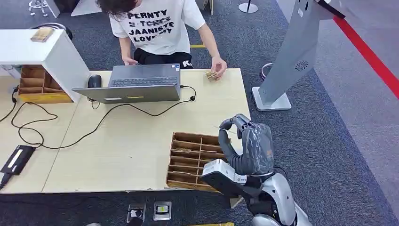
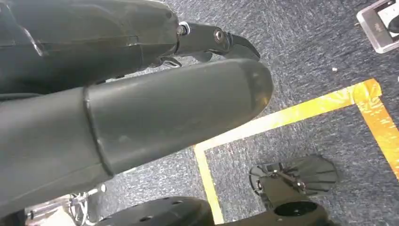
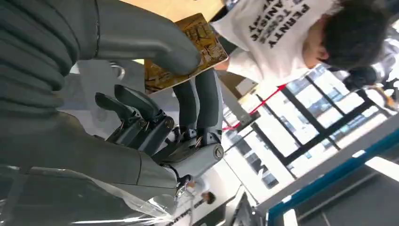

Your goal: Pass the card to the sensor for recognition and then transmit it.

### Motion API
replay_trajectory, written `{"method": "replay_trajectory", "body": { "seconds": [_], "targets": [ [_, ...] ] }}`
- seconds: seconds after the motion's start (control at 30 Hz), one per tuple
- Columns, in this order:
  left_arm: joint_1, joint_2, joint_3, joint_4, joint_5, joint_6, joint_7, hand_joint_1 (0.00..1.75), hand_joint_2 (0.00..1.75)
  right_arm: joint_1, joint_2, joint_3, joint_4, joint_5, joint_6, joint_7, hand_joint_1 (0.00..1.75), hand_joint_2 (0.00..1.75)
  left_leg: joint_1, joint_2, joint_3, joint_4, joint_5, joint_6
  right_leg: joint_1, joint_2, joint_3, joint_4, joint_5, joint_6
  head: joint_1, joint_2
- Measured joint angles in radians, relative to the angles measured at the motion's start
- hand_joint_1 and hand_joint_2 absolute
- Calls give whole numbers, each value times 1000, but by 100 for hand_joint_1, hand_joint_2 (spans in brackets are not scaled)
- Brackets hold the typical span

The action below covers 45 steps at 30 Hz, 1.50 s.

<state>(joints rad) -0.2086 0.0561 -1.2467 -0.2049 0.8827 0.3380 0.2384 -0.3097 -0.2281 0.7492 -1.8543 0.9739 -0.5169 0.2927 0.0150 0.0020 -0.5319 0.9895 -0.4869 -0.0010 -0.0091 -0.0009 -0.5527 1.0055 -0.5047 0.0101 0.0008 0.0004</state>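
Note:
My right hand (image 1: 245,141) is raised over the right end of the wooden card tray (image 1: 190,160) at the table's near edge. In the right wrist view the thumb and fingers (image 3: 197,94) pinch a gold patterned card (image 3: 209,42). A grey slanted sensor stand (image 1: 295,52) rises from the carpet right of the table. My left hand (image 2: 188,108) hangs over the carpet, fingers stretched out, holding nothing. A person in a white printed shirt (image 1: 160,26) sits across the table with another small card (image 1: 211,75) under one hand.
An open grey laptop (image 1: 136,82), a mouse (image 1: 94,81) and a trailing black cable (image 1: 117,113) lie on the far half of the table. A white cabinet (image 1: 42,52) and wooden box (image 1: 37,87) stand at the left, with a black device (image 1: 18,159) nearer.

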Motion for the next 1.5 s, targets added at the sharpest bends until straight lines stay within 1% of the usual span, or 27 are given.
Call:
{"method": "replay_trajectory", "body": {
  "seconds": [0.1, 0.27, 0.57, 0.73, 1.07, 1.27, 1.5],
  "targets": [
    [-4, -2, 0, 0, -3, 0, 1, 0, 0, -37, 19, 6, 28, -24, 0, -33, 175, 175, 0, 0, 0, 0, 0, 0, 0, 0, 0, 0, 0, 0, 0, 0],
    [-13, -3, -2, 0, -6, -5, 5, 0, 0, -102, 51, 16, 76, -51, -1, -69, 175, 175, 0, 0, 0, 0, 0, 0, 0, 0, 0, 0, 0, 0, 0, 0],
    [-29, -6, -2, 0, -10, -7, 18, 0, 0, -222, 124, 40, 201, -103, 14, -118, 175, 175, 0, 0, 0, 0, 1, 0, 0, -1, 0, 0, 0, 0, 0, 0],
    [-33, -8, -3, 0, -20, -7, 22, 0, 0, -263, 156, 50, 271, -105, 16, -128, 175, 175, 0, 0, -1, 0, 1, 1, 0, -1, 0, 0, 0, 0, 0, 0],
    [-50, -11, -9, 0, -34, -14, 42, 0, 0, -361, 218, 69, 402, -107, 54, -142, 175, 175, 0, 0, -1, 0, 1, 1, 0, -2, 0, 0, 0, 0, 0, 0],
    [-52, -15, -10, 0, -32, -8, 43, 0, 0, -426, 261, 83, 505, -116, 72, -149, 175, 175, 0, 0, -1, 0, 1, 0, 0, -2, 0, 1, 0, 0, 0, 0],
    [-52, -16, -10, 0, -27, 0, 43, 0, 0, -478, 305, 96, 613, -130, 63, -174, 175, 175, 0, -1, -1, 0, 1, 0, 0, -1, 0, 1, 0, 0, 0, 0]
  ]
}}
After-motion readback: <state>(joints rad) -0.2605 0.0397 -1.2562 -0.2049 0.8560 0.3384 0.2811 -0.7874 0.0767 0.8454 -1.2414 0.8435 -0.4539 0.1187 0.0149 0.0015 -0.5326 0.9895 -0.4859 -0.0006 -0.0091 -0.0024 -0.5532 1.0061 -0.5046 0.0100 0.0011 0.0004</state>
